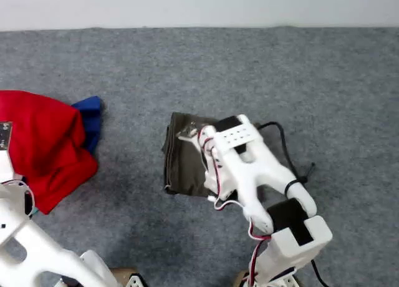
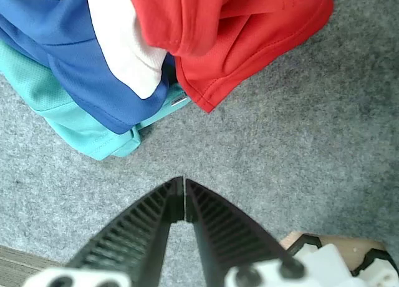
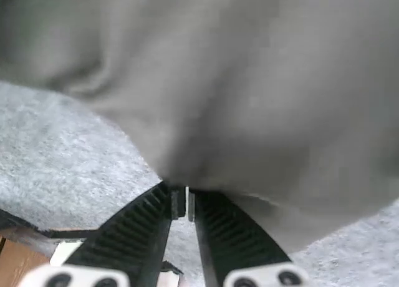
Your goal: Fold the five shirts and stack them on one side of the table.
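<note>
An olive shirt point(image 1: 184, 165) lies folded at the middle of the grey mat. My right gripper point(image 1: 187, 136) is at its near edge, shut on a fold of that olive shirt point(image 3: 249, 100), which drapes over the fingertips of the gripper point(image 3: 181, 203). At the left side sits a pile with a red shirt point(image 1: 43, 143) on top and a blue shirt point(image 1: 90, 115) peeking out. In the left wrist view the pile shows the red shirt point(image 2: 237, 31), a white shirt point(image 2: 121, 37), the blue shirt point(image 2: 75, 56) and a teal shirt point(image 2: 81, 128). My left gripper point(image 2: 184, 199) is shut and empty, just short of the pile.
A black cable point(image 1: 283, 146) trails beside the right arm. The mat point(image 1: 312, 75) is bare at the far side and the right. A wooden table edge point(image 2: 19, 259) runs close behind the left gripper.
</note>
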`<action>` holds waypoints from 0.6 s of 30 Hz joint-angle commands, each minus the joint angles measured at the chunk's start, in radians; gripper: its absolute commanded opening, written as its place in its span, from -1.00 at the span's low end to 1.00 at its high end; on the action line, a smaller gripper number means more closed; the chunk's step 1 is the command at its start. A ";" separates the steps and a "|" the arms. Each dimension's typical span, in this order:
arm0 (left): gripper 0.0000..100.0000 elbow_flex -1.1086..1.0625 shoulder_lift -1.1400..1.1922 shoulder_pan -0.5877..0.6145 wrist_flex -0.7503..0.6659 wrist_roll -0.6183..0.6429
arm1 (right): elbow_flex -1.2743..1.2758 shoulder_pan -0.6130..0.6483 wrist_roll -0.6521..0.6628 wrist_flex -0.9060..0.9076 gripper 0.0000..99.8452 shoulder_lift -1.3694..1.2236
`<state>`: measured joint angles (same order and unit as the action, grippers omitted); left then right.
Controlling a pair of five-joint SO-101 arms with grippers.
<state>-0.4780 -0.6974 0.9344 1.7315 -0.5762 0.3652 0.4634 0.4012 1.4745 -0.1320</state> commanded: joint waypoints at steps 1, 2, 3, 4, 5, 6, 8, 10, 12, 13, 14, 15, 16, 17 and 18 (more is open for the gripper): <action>-0.97 0.007 -0.025 0.000 -0.003 -0.006 | -0.009 0.005 -0.012 -0.001 -0.98 0.067; -0.97 0.008 -0.025 0.000 -0.003 -0.006 | -0.028 -0.007 -0.011 0.028 -0.98 0.082; -0.97 0.010 -0.025 0.000 -0.003 -0.006 | -0.052 -0.021 -0.011 0.054 -0.98 0.104; -0.97 0.010 -0.025 0.000 -0.003 -0.006 | -0.083 -0.038 -0.008 0.079 -0.98 0.128; -0.97 0.010 -0.025 0.000 -0.003 -0.006 | -0.115 -0.054 -0.008 0.110 -0.98 0.157; -0.97 0.010 -0.025 0.000 -0.003 -0.006 | -0.153 -0.070 -0.006 0.134 -0.98 0.186; -0.97 0.010 -0.025 0.000 -0.003 -0.006 | -0.229 -0.099 -0.005 0.173 -0.98 0.234; -0.97 0.010 -0.025 0.000 -0.003 -0.006 | -0.275 -0.116 0.020 0.177 -0.98 0.255; -0.97 0.007 -0.025 0.000 -0.003 -0.006 | -0.284 -0.119 0.058 0.166 -0.98 0.245; -0.97 0.007 -0.025 0.000 -0.003 -0.006 | -0.273 -0.119 0.063 0.145 -0.98 0.231; -0.97 0.007 -0.025 0.000 -0.003 -0.006 | -0.261 -0.119 0.060 0.124 -0.98 0.208; -0.97 0.007 -0.025 0.000 -0.003 -0.006 | -0.249 -0.120 0.058 0.102 -0.98 0.182; -0.97 0.007 -0.025 0.000 -0.003 -0.006 | -0.232 -0.120 0.058 0.077 -0.98 0.150; -0.97 0.007 -0.025 0.000 -0.003 -0.006 | -0.218 -0.119 0.058 0.051 -0.98 0.116; -0.97 0.007 -0.025 0.000 -0.003 -0.006 | -0.206 -0.116 0.057 0.030 -0.98 0.079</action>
<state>-0.4780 -0.6974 0.9344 1.7315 -0.5762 0.1504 0.3560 0.4488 1.5589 0.0046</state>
